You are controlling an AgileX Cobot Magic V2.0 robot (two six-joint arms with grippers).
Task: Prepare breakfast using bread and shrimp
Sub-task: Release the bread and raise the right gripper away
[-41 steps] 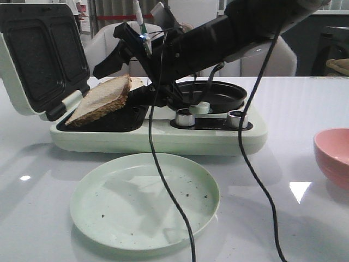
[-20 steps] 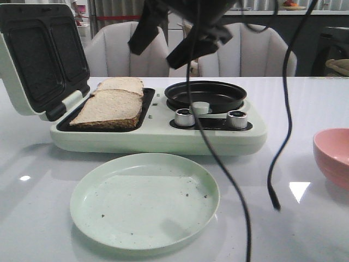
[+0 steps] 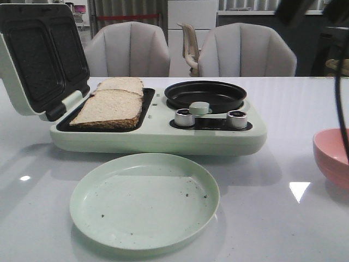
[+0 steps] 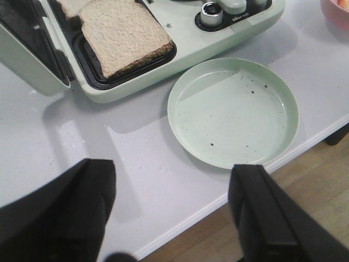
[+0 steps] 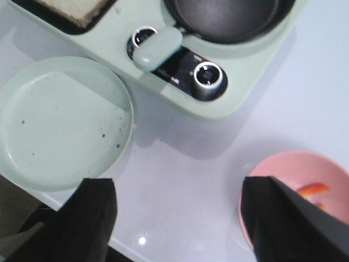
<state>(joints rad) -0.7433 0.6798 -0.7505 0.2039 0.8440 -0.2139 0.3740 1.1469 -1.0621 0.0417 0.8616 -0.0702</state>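
Note:
Two slices of bread lie flat on the left tray of the pale green breakfast maker [image 3: 163, 139], the near slice [image 3: 109, 108] partly overlapping the far slice [image 3: 122, 84]. The near slice [image 4: 122, 33] also shows in the left wrist view. My left gripper [image 4: 172, 183] hangs open and empty over the table's front edge, beside the green plate [image 4: 233, 112]. My right gripper [image 5: 177, 188] is open and empty above the table, between the plate [image 5: 60, 125] and the pink bowl [image 5: 297, 180]. An orange shrimp piece [image 5: 313, 189] lies in that bowl.
The maker's lid [image 3: 38, 54] stands open at the left, and its round black pan [image 3: 205, 94] and two knobs [image 3: 185, 117] are on the right. The empty plate [image 3: 144, 199] sits in front. The pink bowl [image 3: 332, 155] is at the right edge, behind a hanging cable [image 3: 341, 109].
The right arm let go of the near bread slice, which dropped flat onto the tray. The arm then rose and swung right, leaving the front view almost entirely.

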